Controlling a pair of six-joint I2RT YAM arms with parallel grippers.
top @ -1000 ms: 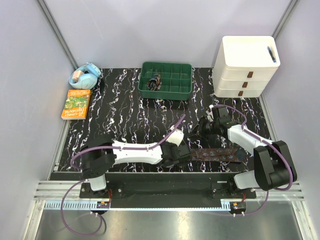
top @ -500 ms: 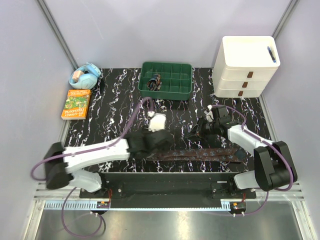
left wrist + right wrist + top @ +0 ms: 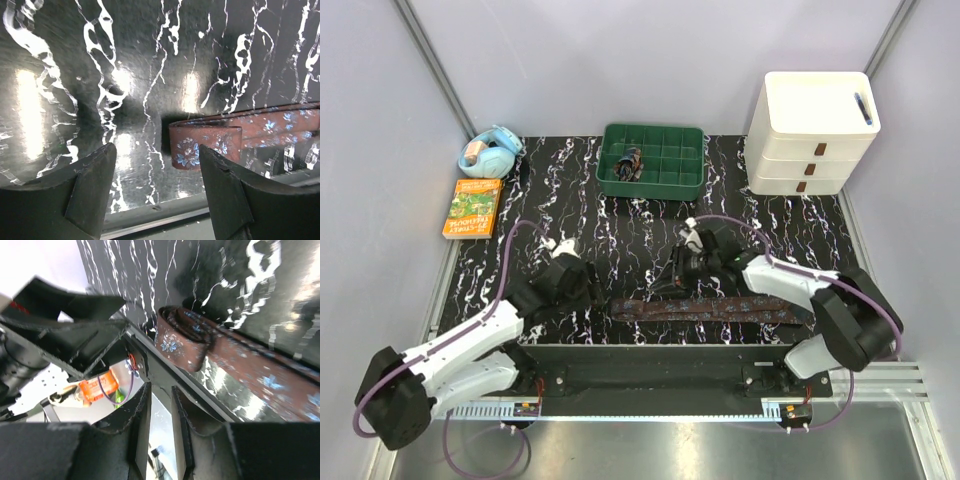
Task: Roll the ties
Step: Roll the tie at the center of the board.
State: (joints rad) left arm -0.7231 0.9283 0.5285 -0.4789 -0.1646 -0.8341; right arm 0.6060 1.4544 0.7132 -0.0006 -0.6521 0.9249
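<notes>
One dark brown tie [image 3: 720,308] with small blue flowers lies flat along the mat's near edge, its left end folded over. In the left wrist view that folded end [image 3: 205,145] lies just ahead of my right fingertip [image 3: 220,175]. My left gripper [image 3: 586,290] [image 3: 156,165] is open wide and empty, low over the mat just left of the tie's end. My right gripper [image 3: 670,285] [image 3: 161,395] hovers behind the tie's left part, fingers nearly together with nothing between them. The folded end [image 3: 182,342] shows ahead of it.
A green compartment tray [image 3: 665,187] at the back holds a dark rolled bundle [image 3: 630,163]. A white drawer unit [image 3: 815,130] stands back right. An orange book [image 3: 473,207] and light blue headphones [image 3: 490,152] lie back left. The mat's front edge [image 3: 650,345] runs beside the tie.
My left arm swung left off the tie and now sits left of its end. The tie now shows at full length. My right gripper moved left toward the folded end.
</notes>
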